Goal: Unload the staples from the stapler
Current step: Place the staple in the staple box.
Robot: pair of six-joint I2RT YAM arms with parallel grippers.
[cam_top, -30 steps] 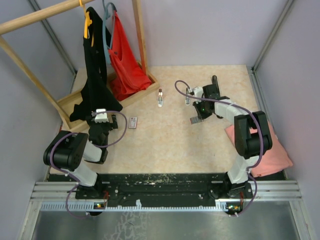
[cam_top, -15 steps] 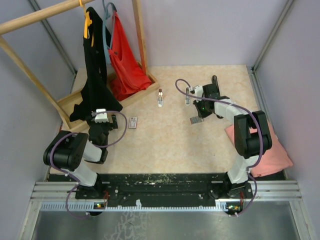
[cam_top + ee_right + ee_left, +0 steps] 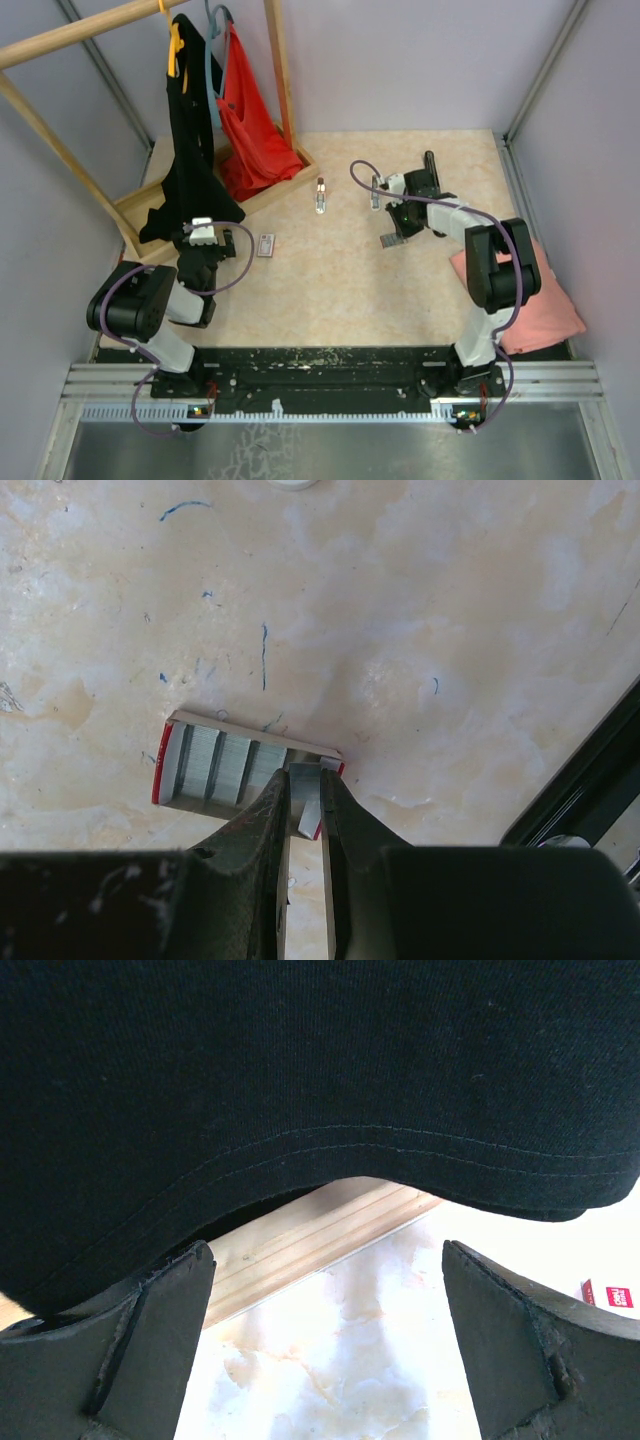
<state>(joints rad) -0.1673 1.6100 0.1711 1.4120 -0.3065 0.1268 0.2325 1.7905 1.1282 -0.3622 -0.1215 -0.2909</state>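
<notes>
1. While pinched almost together, fingers of the right gripper (image 3: 306,785) clamped on a thin silvery strip, likely the staples (image 3: 305,815), over the open box (image 3: 215,765).
2. Black stapler (image 3: 585,775) just beside, at right.
3. Left gripper (image 3: 320,1350) spread wide under a black garment (image 3: 300,1060).
4. Likely step: depositing the strip; next, lower, then release.

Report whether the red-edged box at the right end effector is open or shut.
Open. The right wrist view shows the box lying flat with rows of grey staples exposed inside.
</notes>
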